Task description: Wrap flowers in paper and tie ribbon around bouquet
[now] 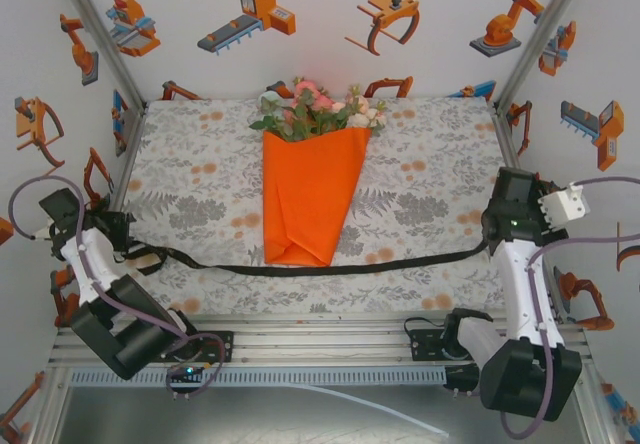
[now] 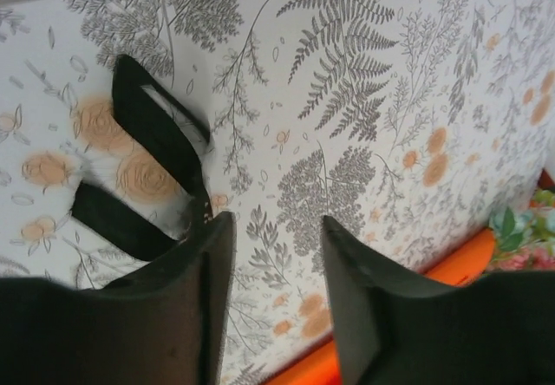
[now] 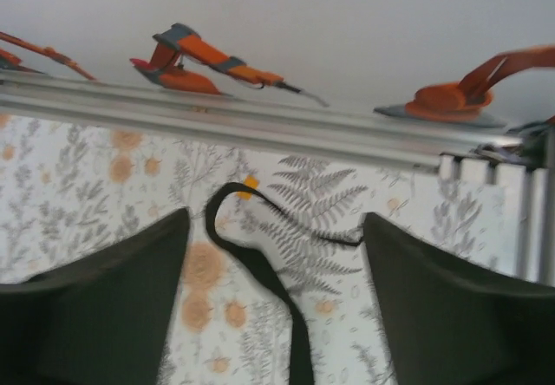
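The bouquet (image 1: 312, 179) lies mid-table (image 1: 200, 164), blooms toward the far edge. The black ribbon (image 1: 400, 262) runs from the left edge to the right edge, touching the tip of the orange paper (image 1: 300, 214). The left gripper (image 2: 277, 229) and right gripper (image 3: 276, 220) both have jaws apart, holding nothing, the right well above the ribbon. It looks light, floppy and slippery, so I'd pinch it near each end.

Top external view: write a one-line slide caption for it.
Orange-wrapped bouquet on the floral tablecloth, black ribbon lying untied by its narrow end.
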You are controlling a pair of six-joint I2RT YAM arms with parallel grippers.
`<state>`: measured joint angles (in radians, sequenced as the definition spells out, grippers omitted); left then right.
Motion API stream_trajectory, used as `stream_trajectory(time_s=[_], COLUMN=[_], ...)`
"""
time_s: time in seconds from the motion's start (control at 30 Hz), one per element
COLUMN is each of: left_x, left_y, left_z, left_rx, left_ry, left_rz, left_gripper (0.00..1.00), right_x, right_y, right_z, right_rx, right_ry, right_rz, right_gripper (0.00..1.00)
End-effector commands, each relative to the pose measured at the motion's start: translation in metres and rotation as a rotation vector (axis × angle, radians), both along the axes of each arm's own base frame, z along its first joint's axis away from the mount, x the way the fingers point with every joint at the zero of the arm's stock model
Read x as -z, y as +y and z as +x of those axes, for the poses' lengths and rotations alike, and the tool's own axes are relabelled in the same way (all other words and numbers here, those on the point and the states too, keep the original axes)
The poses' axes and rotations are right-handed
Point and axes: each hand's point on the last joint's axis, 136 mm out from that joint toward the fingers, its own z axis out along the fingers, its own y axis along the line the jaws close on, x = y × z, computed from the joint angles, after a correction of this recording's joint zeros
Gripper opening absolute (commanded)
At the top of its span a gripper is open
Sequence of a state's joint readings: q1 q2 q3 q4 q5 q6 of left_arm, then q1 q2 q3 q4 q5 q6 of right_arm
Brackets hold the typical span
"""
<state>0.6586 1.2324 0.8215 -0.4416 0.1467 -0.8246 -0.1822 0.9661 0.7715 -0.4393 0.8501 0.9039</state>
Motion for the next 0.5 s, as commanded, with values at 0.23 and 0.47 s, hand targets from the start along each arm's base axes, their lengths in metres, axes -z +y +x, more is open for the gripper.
stream_trajectory(time_s=[0.23,0.47], left_x=[-0.101,-0.073], left_y=[-0.116,-0.291], left_z=[0.101,0.113], left_rx=[0.561,1.145], left_ry=[-0.205,-0.268], left_rz=[0.257,0.28], left_gripper=[0.8,0.84], right_x=[-0.061,0.0], right_y=[0.106,0.28], right_z=[0.104,0.158], right_rx=[-0.829,-1.402], right_ry=[-0.351,-0.075], right_rz=[0.111,0.5], right_gripper=[0.8,0.8])
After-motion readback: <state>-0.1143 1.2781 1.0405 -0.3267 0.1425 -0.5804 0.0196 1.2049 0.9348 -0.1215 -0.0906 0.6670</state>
